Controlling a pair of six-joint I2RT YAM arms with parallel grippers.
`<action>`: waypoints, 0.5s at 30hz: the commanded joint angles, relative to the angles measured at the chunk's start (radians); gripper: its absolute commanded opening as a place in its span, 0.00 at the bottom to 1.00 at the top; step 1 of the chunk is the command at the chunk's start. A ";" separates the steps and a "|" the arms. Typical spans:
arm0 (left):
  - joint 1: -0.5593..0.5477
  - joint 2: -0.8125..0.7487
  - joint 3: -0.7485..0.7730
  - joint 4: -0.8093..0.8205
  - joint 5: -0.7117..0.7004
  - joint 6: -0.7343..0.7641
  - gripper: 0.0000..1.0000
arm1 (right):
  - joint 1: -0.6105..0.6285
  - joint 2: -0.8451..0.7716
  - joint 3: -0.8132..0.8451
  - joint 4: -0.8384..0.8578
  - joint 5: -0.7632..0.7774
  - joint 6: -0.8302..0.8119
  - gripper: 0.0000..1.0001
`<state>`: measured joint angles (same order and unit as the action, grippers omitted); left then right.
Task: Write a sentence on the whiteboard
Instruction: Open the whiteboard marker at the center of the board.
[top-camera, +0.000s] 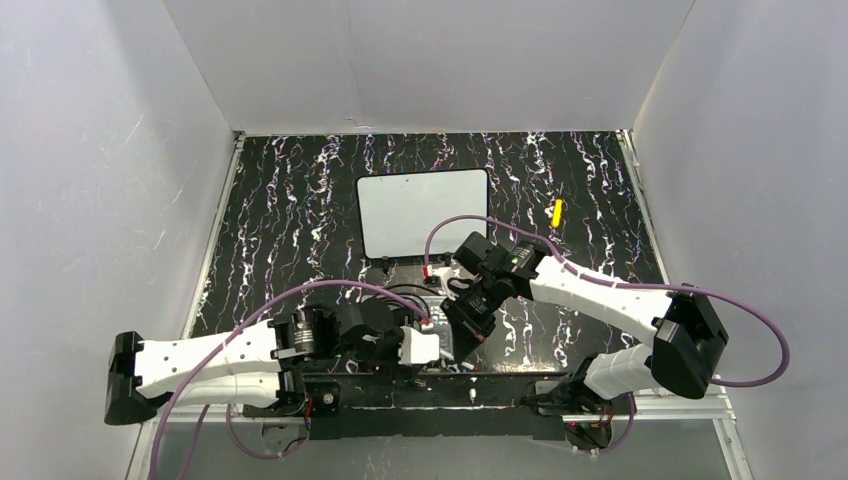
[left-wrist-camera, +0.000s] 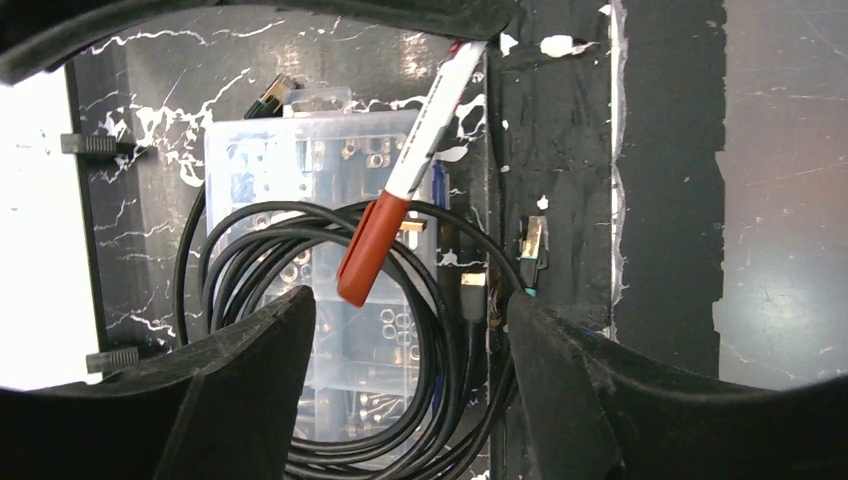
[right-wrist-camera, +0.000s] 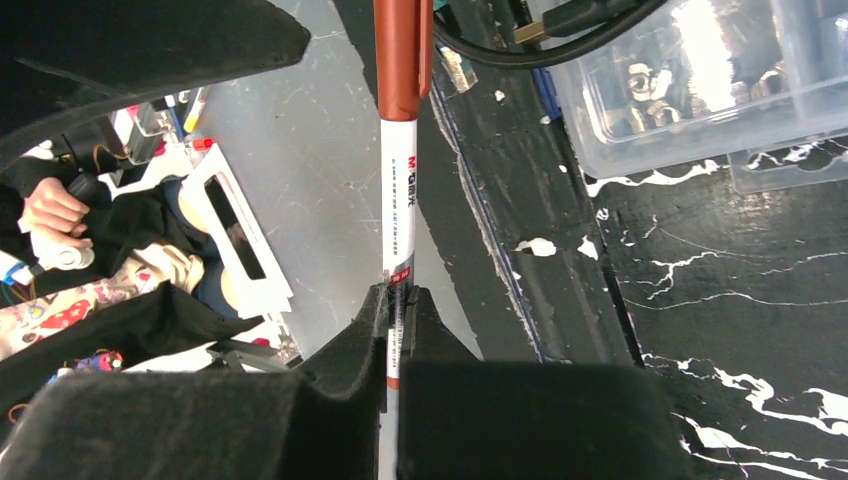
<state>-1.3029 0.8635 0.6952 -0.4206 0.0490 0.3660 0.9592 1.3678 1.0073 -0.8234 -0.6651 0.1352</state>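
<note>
The whiteboard (top-camera: 423, 212) lies at the middle back of the table, and no writing shows on it. Its white edge and two black feet show at the left of the left wrist view (left-wrist-camera: 30, 220). The sentence is not visible. My right gripper (right-wrist-camera: 400, 300) is shut on a white marker (right-wrist-camera: 400, 200) with a red-brown cap (right-wrist-camera: 402, 60) still on. It hangs near the table's front (top-camera: 468, 318). My left gripper (left-wrist-camera: 410, 300) is open, and the capped end (left-wrist-camera: 372, 250) hangs just ahead of its fingers without touching them. In the top view the left gripper (top-camera: 425, 340) sits close beside the right one.
A clear plastic box (left-wrist-camera: 330, 180) with a coiled black cable lies under both grippers, just in front of the whiteboard. A small yellow object (top-camera: 557, 212) lies right of the board. White walls enclose the table on three sides.
</note>
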 joint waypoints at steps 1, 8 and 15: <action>-0.043 0.004 0.021 0.008 -0.006 0.005 0.67 | 0.008 -0.003 0.057 -0.027 -0.085 -0.037 0.01; -0.086 0.042 0.028 0.031 -0.009 0.001 0.57 | 0.020 0.010 0.098 -0.067 -0.114 -0.068 0.01; -0.098 0.118 0.063 0.024 -0.035 -0.043 0.21 | 0.027 0.018 0.109 -0.075 -0.109 -0.068 0.01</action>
<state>-1.3899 0.9478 0.7101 -0.3897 0.0277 0.3531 0.9833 1.3846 1.0660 -0.8841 -0.7498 0.0910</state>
